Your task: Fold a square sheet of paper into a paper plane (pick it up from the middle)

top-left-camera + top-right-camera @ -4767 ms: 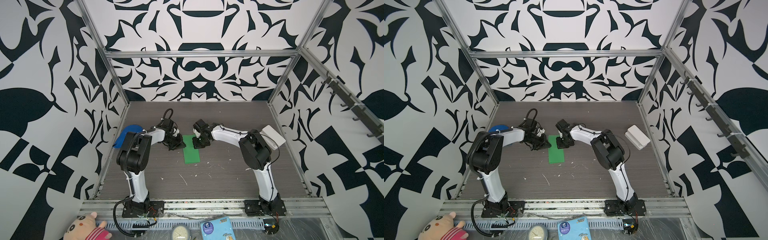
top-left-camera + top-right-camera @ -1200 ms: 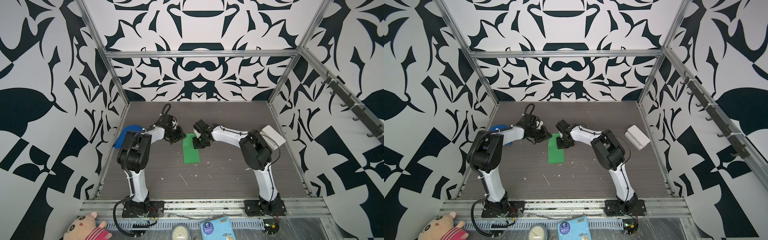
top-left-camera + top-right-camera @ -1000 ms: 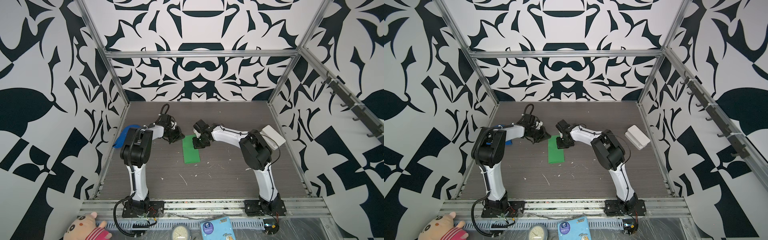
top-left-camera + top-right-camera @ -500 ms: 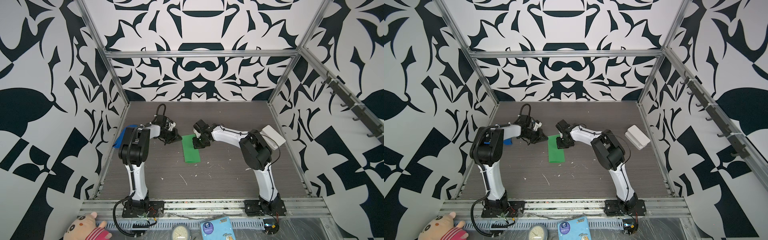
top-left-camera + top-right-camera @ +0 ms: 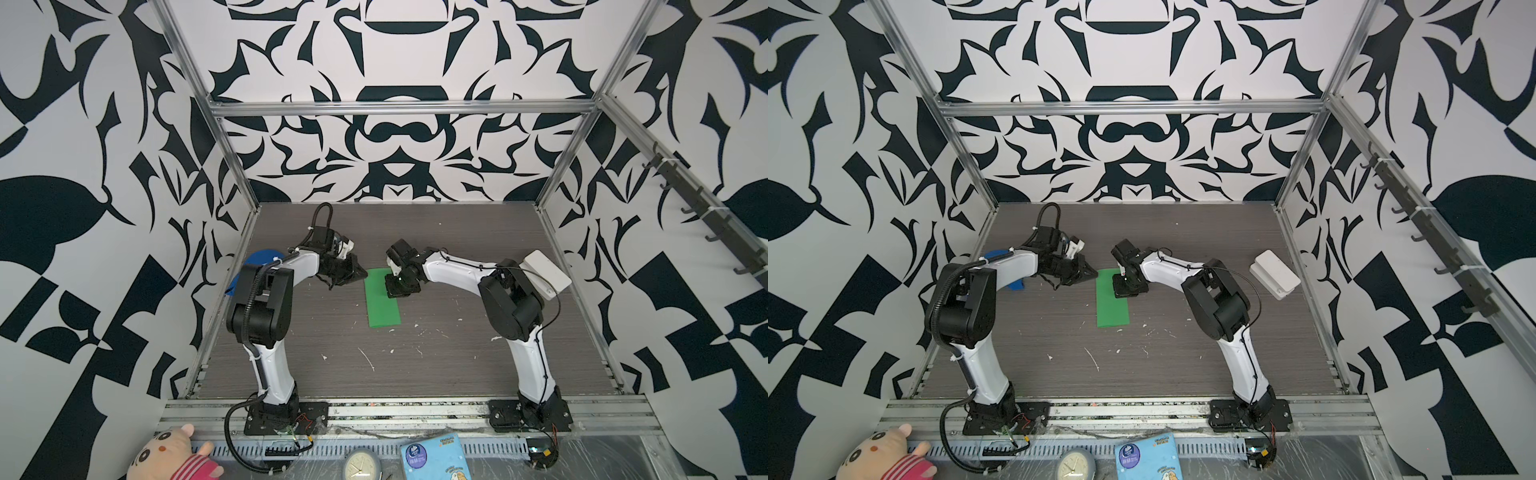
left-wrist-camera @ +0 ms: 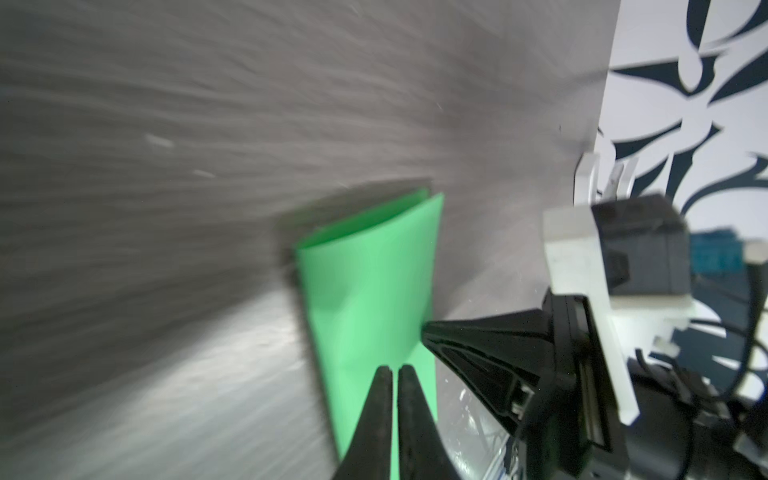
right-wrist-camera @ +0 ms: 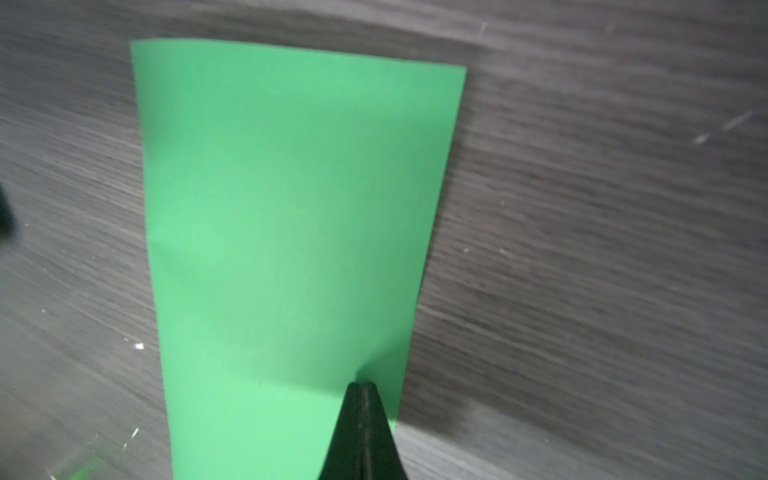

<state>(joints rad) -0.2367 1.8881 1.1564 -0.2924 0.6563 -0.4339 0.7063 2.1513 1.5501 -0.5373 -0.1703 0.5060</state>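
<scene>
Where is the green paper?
In both top views the green paper lies in the middle of the table, the right pincer on its far end, the left pincer beside it.

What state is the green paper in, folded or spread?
Folded: the green paper lies as a narrow rectangle, and the left wrist view shows two layers at one end.

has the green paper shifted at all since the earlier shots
No. The green paper keeps its near edge beside the same white scraps on the table.
</scene>
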